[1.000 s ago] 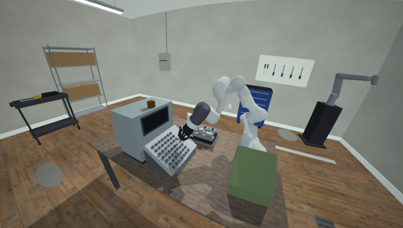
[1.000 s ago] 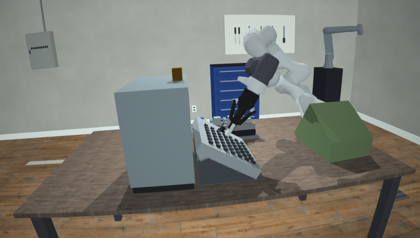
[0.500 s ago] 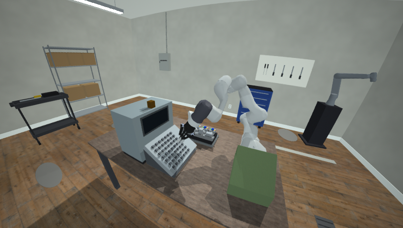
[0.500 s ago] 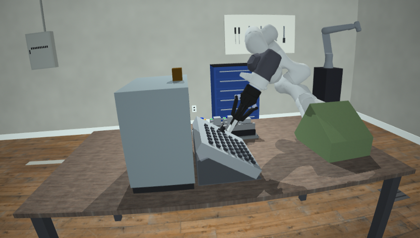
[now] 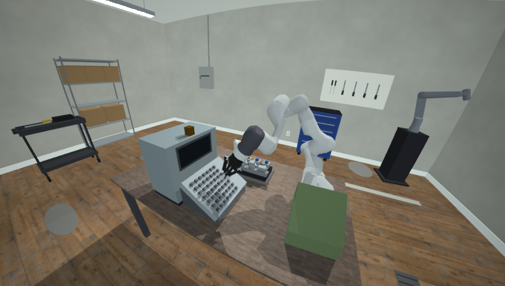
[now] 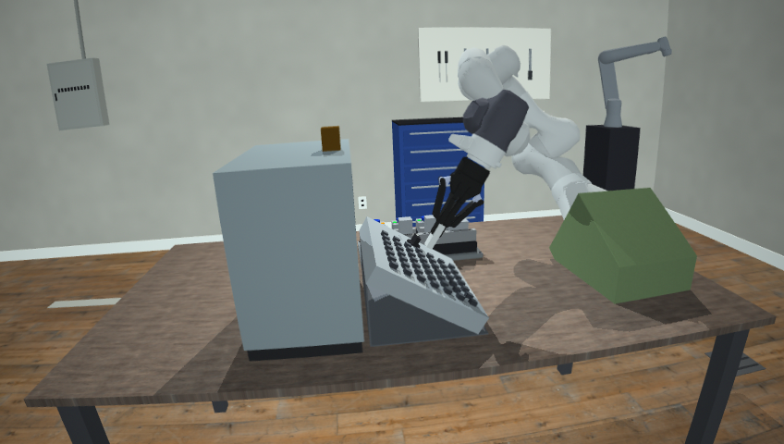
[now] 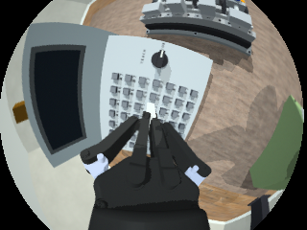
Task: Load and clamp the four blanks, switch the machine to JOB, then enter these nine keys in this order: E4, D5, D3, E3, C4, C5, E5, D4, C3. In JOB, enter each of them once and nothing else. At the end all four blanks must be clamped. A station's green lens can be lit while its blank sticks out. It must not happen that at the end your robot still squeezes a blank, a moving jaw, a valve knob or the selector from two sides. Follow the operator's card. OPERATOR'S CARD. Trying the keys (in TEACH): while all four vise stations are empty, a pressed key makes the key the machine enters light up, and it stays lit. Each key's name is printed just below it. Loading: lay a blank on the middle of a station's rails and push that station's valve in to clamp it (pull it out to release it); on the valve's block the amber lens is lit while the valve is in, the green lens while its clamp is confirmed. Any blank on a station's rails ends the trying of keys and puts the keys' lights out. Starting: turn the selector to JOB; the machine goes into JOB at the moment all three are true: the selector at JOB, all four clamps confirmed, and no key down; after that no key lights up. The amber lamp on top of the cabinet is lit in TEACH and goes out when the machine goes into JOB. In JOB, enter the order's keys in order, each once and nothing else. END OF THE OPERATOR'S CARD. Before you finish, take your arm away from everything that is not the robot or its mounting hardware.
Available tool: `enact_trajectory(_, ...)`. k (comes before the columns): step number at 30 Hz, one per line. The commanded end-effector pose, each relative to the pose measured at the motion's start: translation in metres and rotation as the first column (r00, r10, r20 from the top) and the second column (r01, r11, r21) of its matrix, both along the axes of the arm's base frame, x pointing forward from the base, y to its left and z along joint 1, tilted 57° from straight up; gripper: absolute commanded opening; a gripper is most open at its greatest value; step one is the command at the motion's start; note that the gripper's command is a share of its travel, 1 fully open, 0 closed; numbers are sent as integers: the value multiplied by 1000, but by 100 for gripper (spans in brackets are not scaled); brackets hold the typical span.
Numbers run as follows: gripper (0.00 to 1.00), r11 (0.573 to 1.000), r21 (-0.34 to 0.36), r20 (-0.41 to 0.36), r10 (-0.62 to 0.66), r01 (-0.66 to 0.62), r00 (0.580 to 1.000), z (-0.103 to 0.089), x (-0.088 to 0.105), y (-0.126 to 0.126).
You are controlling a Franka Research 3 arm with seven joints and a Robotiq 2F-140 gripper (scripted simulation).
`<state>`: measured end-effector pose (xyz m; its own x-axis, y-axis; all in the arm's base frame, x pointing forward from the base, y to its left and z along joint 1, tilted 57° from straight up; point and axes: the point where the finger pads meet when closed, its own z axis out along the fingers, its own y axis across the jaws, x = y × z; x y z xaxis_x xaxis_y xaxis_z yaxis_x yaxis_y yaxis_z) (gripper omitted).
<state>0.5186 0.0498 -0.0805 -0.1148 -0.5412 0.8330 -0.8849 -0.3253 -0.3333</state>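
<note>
Pointing at the keys [image 5: 217, 210] [image 6: 472, 302] [image 7: 116, 76]: fingers [image 5: 225, 174] [image 6: 441, 225] | fingers: shut tight, white stick [image 6: 434, 237] [image 7: 151, 109] poking out, cannot tell if held | knob [image 6: 414, 240] [image 7: 159, 60]: turned to JOB | top lamp [image 5: 189, 130] [image 6: 330, 138] [image 7: 20, 112]: dark | clamps [image 5: 256, 171] [image 6: 456, 244] [image 7: 197, 29]: on bench [image 5: 255, 219] [image 6: 192, 286] [image 7: 230, 96], near keys
</note>
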Motion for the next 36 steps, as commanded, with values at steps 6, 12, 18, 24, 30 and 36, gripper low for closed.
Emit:
enact_trajectory(6, 0, 1000, -6, -6, -2, 2, 1000, -39, 1, 25)
enact_trajectory(12, 0, 1000, -6, -6, -2, 2, 1000, -41, 1, 25)
enact_trajectory(18, 0, 1000, -6, -6, -2, 2, 1000, -43, 4, 20)
enact_trajectory(24, 0, 1000, -6, -6, -2, 2, 1000, -46, 7, 15)
enact_trajectory(30, 0, 1000, -6, -6, -2, 2, 1000, -49, 10, 9)
enact_trajectory(36, 0, 1000, -6, -6, -2, 2, 1000, -50, 11, 8)
